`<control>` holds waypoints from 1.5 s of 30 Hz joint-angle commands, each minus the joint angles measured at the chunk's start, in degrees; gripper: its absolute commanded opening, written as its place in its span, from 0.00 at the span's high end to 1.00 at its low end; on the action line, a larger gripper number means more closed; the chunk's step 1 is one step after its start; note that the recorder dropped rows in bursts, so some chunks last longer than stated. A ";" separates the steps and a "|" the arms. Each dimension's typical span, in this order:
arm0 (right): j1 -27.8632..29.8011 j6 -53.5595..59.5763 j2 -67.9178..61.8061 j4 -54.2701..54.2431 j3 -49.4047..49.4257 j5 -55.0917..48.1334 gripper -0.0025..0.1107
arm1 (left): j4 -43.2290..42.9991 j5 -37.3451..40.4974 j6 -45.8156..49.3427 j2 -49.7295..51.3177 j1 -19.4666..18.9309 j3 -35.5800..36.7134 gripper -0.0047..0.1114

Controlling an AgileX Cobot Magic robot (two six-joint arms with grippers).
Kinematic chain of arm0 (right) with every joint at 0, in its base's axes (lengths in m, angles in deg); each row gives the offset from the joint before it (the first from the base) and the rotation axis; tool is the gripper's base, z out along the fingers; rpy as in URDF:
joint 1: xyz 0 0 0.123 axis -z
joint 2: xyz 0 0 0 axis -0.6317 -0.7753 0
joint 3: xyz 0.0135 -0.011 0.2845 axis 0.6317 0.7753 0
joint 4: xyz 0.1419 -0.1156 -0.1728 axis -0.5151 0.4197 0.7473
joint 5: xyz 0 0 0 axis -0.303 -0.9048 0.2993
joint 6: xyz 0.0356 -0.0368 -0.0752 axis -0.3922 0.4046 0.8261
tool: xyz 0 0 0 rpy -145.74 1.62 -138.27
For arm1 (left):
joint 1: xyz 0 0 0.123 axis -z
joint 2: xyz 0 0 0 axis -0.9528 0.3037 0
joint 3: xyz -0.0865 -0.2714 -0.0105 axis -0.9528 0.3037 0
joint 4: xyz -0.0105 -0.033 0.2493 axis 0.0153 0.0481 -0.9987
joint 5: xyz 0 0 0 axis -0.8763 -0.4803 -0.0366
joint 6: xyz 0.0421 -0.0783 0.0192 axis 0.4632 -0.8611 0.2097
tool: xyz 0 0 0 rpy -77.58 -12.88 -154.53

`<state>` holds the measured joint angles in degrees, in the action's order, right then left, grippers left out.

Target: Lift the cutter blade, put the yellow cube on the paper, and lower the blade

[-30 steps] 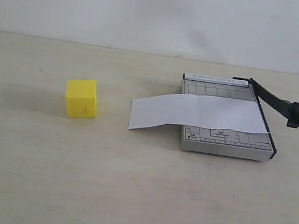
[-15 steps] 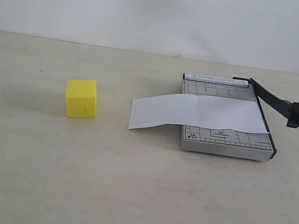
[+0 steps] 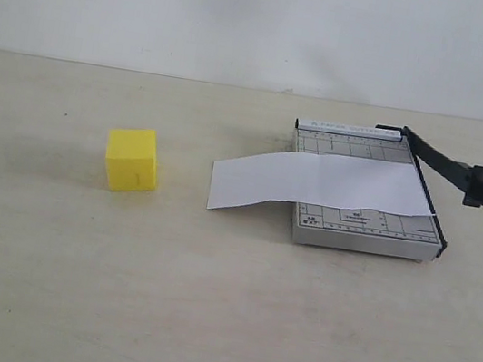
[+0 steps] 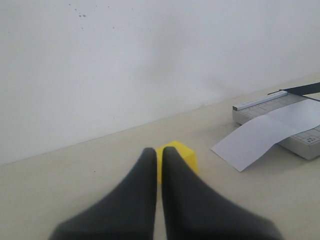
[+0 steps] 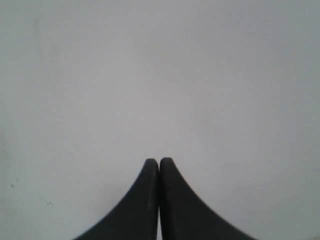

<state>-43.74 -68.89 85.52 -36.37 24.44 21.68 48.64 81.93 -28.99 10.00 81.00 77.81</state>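
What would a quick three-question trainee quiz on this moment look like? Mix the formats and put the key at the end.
1. True or false: the yellow cube sits on the paper.
2. Pick one. The paper lies: A) wholly on the cutter board; B) partly on the cutter board, with one end past its edge toward the yellow cube; C) folded under the yellow cube.
3. Fill in: the left gripper has its jaws ____.

Key
1. False. The yellow cube stands on the table, apart from the paper.
2. B.
3. Slightly open, and holding nothing.
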 commanded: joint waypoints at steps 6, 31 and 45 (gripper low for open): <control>0.02 -10.62 0.21 -0.59 -0.39 0.78 0.98 | -0.11 -0.13 0.36 -0.11 0.53 0.19 0.92; 0.02 12.94 -26.69 -0.26 -34.52 -34.30 0.52 | -0.11 -0.13 0.36 -0.11 0.53 0.19 0.92; 0.02 14.66 -26.95 -0.26 -34.83 -35.11 0.52 | 8.60 -13.22 -22.10 -0.11 0.53 0.19 0.92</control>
<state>-43.74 -55.04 58.68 -36.78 -9.78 -12.94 52.34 75.89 -38.74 10.00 81.00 77.81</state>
